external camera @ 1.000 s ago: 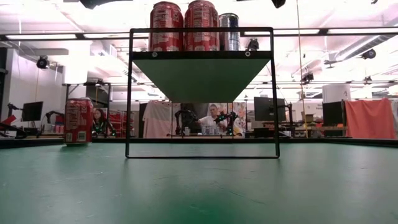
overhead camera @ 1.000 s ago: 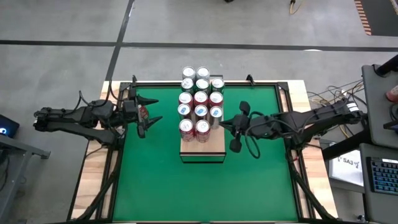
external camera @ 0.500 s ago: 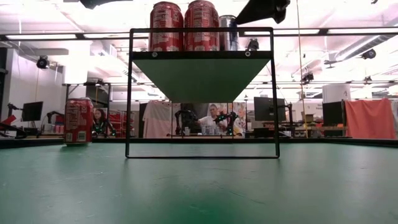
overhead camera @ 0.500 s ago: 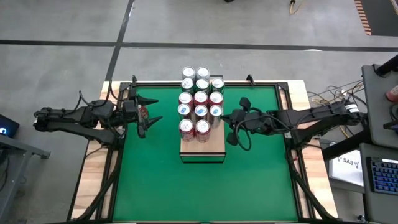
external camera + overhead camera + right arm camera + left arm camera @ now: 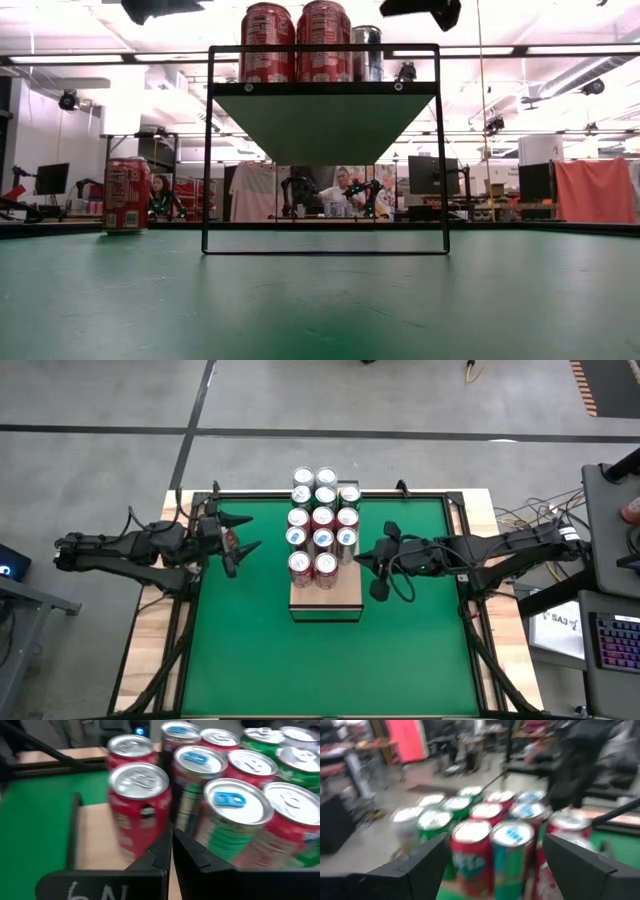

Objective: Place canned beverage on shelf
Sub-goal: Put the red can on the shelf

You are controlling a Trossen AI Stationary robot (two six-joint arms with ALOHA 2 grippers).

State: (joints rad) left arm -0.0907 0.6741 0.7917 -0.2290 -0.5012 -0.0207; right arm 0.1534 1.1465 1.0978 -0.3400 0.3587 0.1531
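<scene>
Cans (image 5: pixel 321 520) crowd your shelf (image 5: pixel 326 595); one red can (image 5: pixel 127 194) stands on the green mat well below the left gripper's (image 5: pixel 243 536) wide fingers. Right gripper (image 5: pixel 362 555), pinched shut, hovers beside the rows.

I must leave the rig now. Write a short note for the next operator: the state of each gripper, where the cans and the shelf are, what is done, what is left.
Left gripper: fingers open high above a red can on the green mat, not closed on it.
Right gripper: shut, empty, beside the shelf's right edge.
Shelf: mid-table, holding thirteen cans; bare board left at its near end.
Done: those cans placed.
Left: grip the red can and set it on the shelf.
</scene>
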